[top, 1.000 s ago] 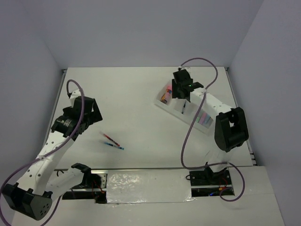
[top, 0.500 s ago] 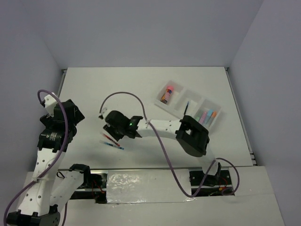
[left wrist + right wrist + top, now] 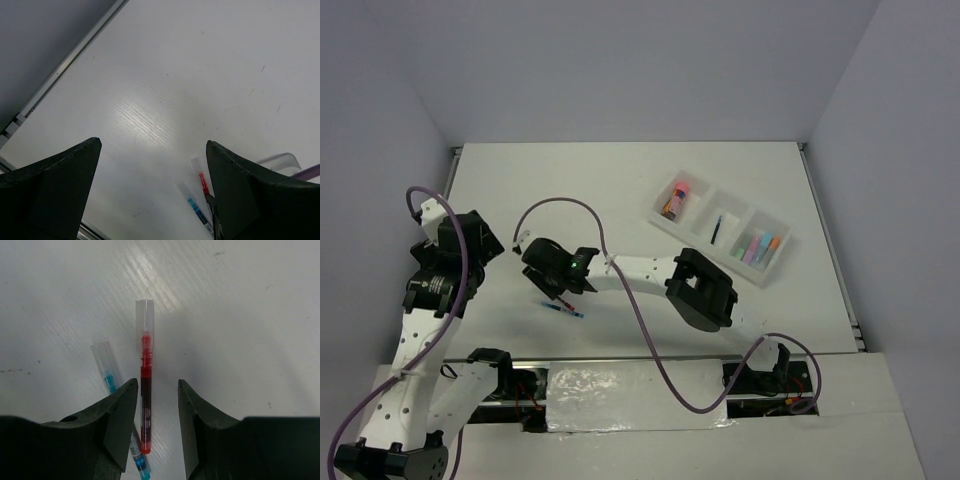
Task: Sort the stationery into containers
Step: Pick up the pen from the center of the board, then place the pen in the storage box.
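Lying loose on the table, well apart from the tray on its near-left side: a red pen and a blue pen just beside it; right gripper straddles the red pen, jaws part-open, bare table showing either side, nothing clamped; inside the tray, pink-capped piece in one end cell, a dark pen in the middle cell, markers in the other end cell; left gripper spread wide, empty, farther from the tray; judged mostly sorted, two pens left.

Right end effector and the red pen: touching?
Cannot tell. Right wrist view: red pen lies between the right end effector's fingers, clear gap to one; the other's edge meets the pen's outline, height unreadable.
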Available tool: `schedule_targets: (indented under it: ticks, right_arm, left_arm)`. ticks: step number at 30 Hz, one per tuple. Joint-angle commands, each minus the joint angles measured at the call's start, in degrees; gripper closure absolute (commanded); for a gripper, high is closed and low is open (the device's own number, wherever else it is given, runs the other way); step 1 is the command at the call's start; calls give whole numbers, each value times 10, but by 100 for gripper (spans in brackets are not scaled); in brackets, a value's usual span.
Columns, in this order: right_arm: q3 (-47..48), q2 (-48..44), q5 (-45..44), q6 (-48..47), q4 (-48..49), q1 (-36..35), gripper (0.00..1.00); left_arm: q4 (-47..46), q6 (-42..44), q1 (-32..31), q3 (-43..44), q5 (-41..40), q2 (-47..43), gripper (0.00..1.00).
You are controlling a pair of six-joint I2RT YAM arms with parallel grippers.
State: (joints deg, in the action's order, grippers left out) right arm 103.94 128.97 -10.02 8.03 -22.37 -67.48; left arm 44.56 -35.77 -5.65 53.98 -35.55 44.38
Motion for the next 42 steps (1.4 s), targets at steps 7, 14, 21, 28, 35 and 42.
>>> schedule_targets:
  ticks: [7, 14, 21, 28, 35, 42]
  right_arm:
    - [45, 58, 11, 8, -24, -7, 58]
    - [5, 44, -18, 36, -37, 30, 97]
    - [-186, -201, -67, 64, 27, 154, 100]
    - [-304, -373, -104, 106, -41, 357, 100]
    - [-313, -362, -91, 69, -58, 492, 98]
    - [-303, -332, -84, 56, -64, 530, 64]
  left_arm:
    - [-25, 18, 5, -4, 7, -5, 1]
    - [-26, 22, 5, -4, 12, -6, 1]
    - [-39, 47, 5, -9, 37, 4, 1]
    - [-47, 56, 5, -12, 60, 17, 1]
    - [-50, 60, 5, -12, 74, 28, 1]
    - [-54, 66, 5, -12, 93, 39, 1]
